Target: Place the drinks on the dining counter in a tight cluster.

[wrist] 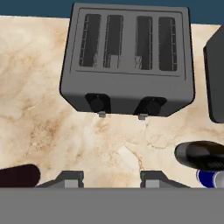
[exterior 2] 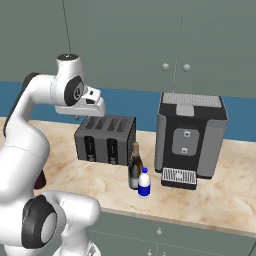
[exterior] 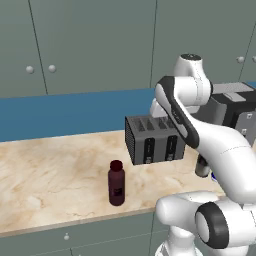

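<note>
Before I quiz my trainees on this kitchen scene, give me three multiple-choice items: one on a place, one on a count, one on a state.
1. Where does the maroon bottle stand?
A. left of the toaster
B. on top of the toaster
C. inside the coffee machine

2. How many slots does the toaster have?
A. two
B. four
C. six

3. What does the tool hold?
A. white bottle
B. dark bottle
C. nothing

Key: 1 A, it stands on the worktop left of the toaster; 2 B, four slots show from above; 3 C, bare marble shows between the fingers.
</note>
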